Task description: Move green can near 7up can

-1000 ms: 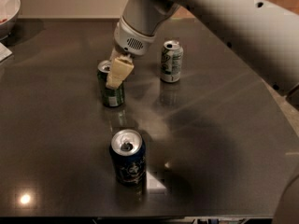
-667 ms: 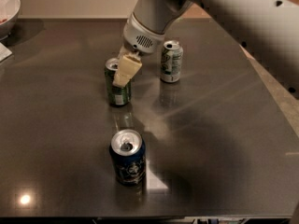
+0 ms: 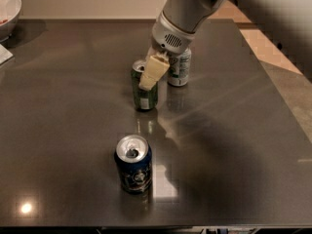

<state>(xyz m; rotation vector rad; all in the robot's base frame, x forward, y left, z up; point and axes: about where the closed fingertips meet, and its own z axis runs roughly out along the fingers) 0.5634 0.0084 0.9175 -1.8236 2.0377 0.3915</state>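
Observation:
The dark green can [image 3: 145,99] stands upright on the dark table [image 3: 234,130], just left of the pale 7up can [image 3: 179,68], with a small gap between them. My gripper [image 3: 146,81] comes down from the upper right and is shut on the green can's upper part. One pale finger [image 3: 152,72] shows in front of the can; the other is hidden behind it. The arm covers the top of the 7up can.
A dark blue open can [image 3: 133,164] stands nearer the front edge, below the green can. A white bowl [image 3: 7,8] sits at the far left corner, with a white object [image 3: 4,53] at the left edge. The table's right edge runs diagonally past tan flooring.
My gripper has carried the green can to the right, closing the gap to the 7up can. The 7up can and blue can have not moved.

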